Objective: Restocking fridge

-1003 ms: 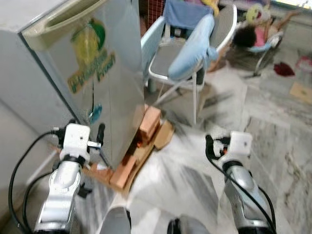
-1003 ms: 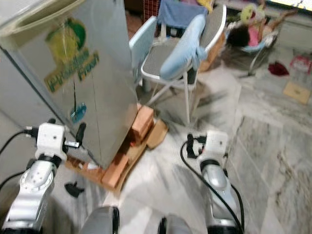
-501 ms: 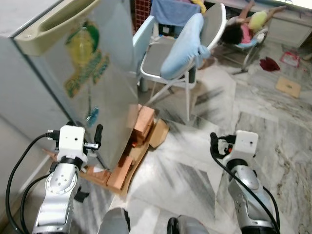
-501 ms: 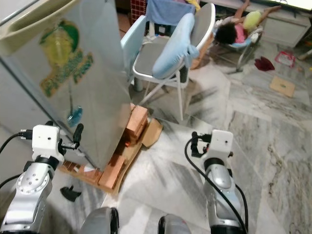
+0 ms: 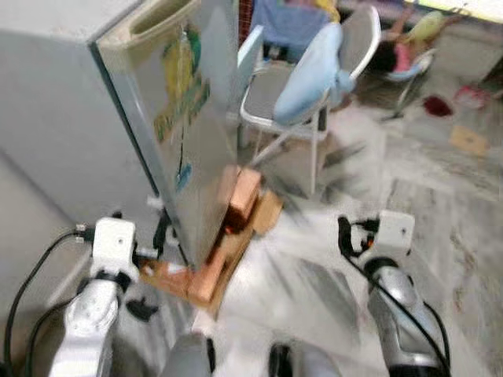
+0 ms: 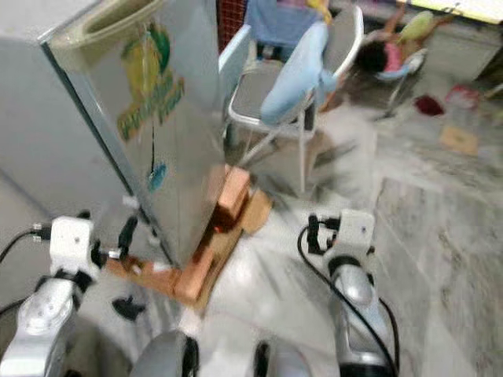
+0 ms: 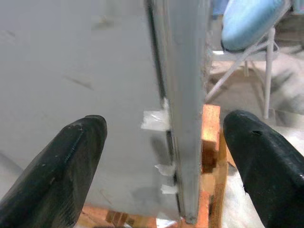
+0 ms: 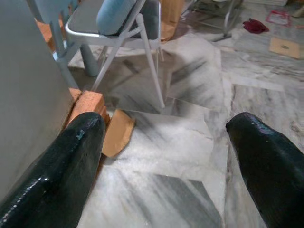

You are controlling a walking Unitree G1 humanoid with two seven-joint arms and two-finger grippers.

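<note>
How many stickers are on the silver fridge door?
2 on the silver fridge door: a big green-and-yellow fruit sticker up high, a small blue sticker lower down. Blur may hide others.

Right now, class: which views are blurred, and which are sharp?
Left and right eye views: motion-blurred throughout, the fridge logo and marble floor smeared. Left wrist view: fridge edge fairly sharp. Right wrist view: folding chair clear, floor veins slightly soft.

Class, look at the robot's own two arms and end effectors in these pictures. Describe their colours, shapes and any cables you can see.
Both arms are rounded, shiny silver tubes, each topped by a boxy white wrist block. Thin black cables loop from each block down along the arm. The left end effector and right end effector each have two long, glossy black fingers that taper to rounded tips. No markings can be made out on them.
</note>
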